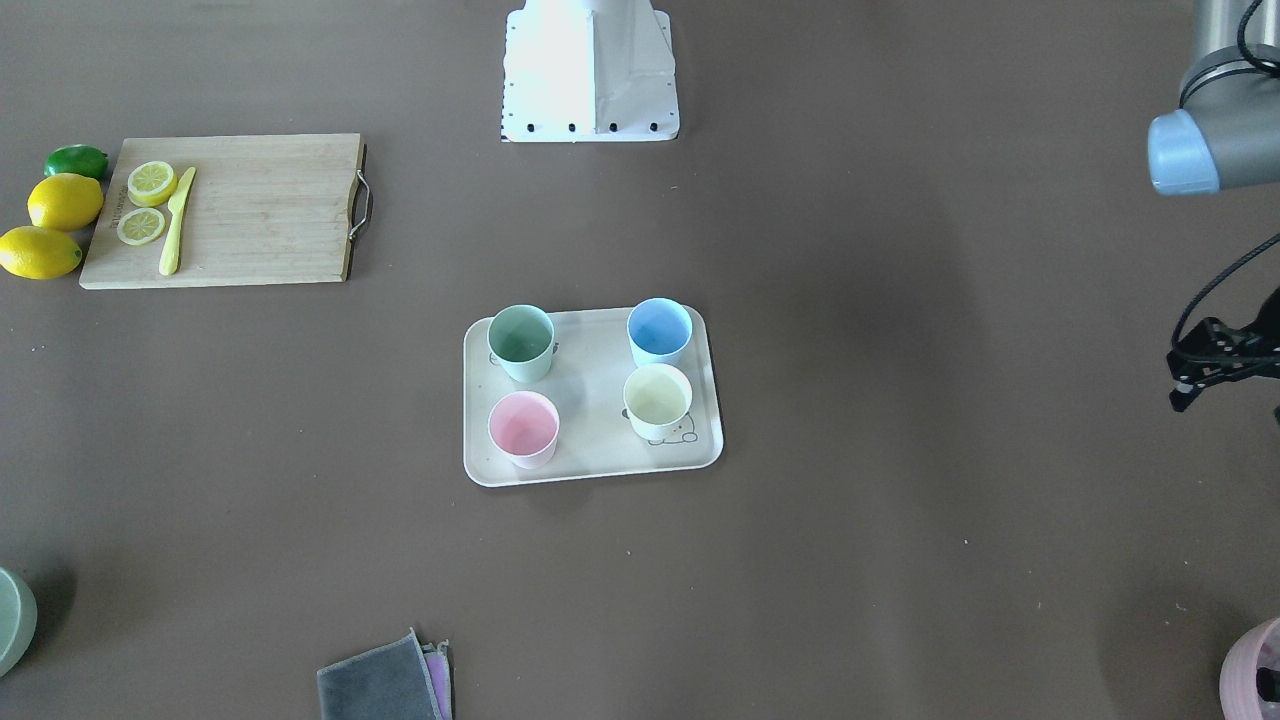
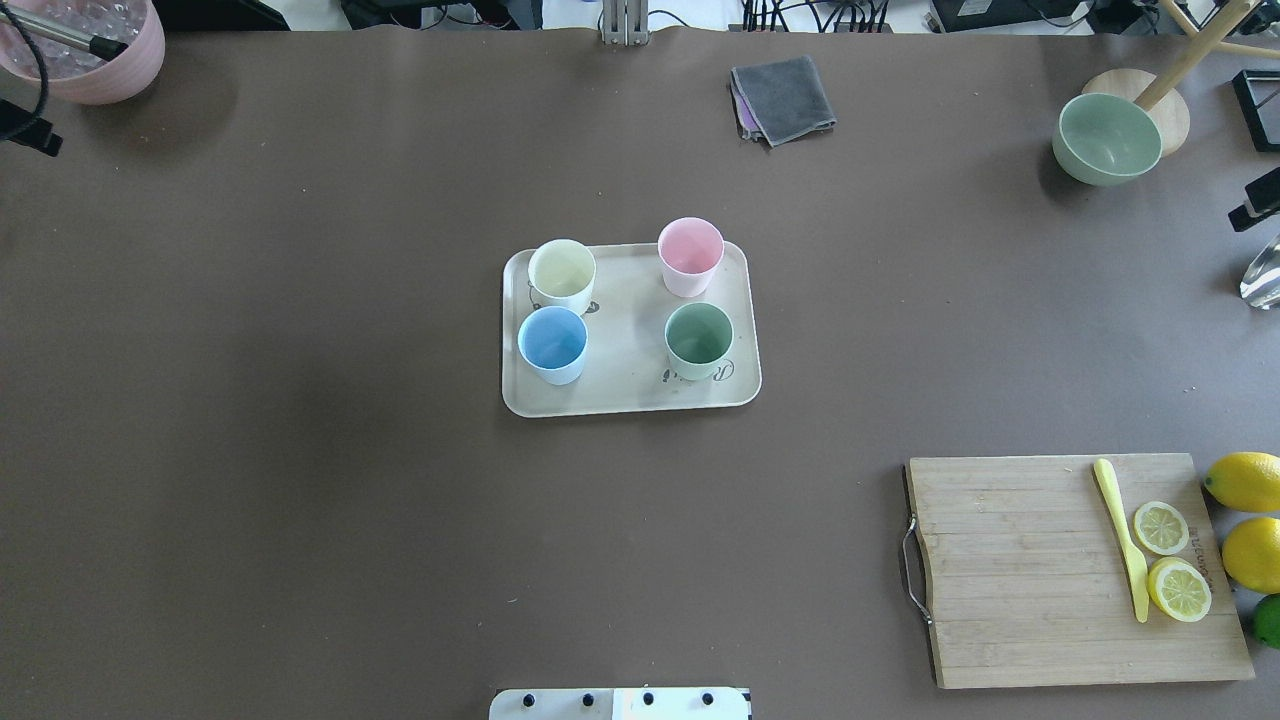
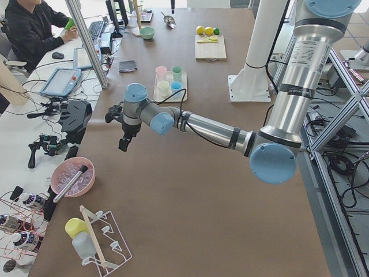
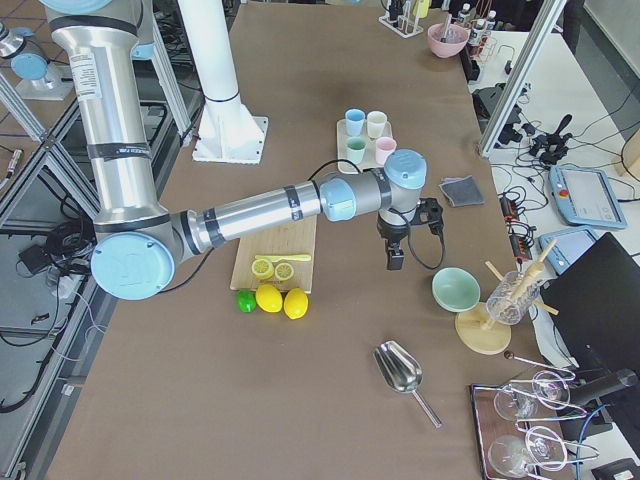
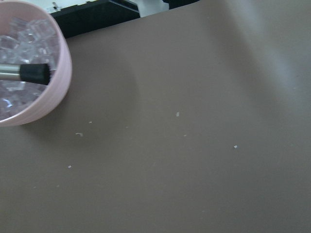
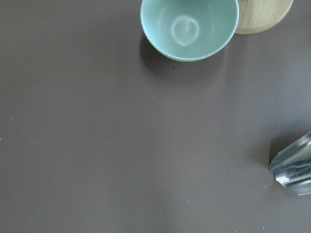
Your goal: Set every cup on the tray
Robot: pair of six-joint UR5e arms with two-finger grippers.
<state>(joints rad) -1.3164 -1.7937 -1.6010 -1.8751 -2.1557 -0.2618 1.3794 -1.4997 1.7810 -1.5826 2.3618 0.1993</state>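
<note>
All four cups are standing upright on the tray (image 2: 630,395), which is lying in the middle of the surface. In the overhead view the yellow cup (image 2: 561,272) and the pink cup (image 2: 690,252) are sitting along the tray's far side, and the blue cup (image 2: 552,342) and the green cup (image 2: 698,338) along its near side. The blue cup and the yellow cup are standing close together, and no cup is hanging over the rim. Judging by this, the task is looking finished: no cup is showing anywhere off the tray, so nothing is waiting to be carried. The count is coming to four cups, one of each colour, and one tray. Both arms are hanging well apart from the tray, one toward each end of the surface. The left arm (image 3: 207,130) is hovering near one pink bowl (image 2: 90,50) holding ice, and the right arm (image 4: 260,210) near one green bowl (image 2: 1108,138). Their jaws are showing whole only in the side views, and both pairs are standing apart. Further out, one wooden board (image 2: 1020,570) is carrying two lemon slices (image 2: 1160,527) and one yellow knife (image 2: 1120,530), with two whole lemons (image 2: 1245,480) and one lime (image 2: 1270,620) lying just beside it. One folded grey cloth (image 2: 785,98) is lying near the far edge.
</note>
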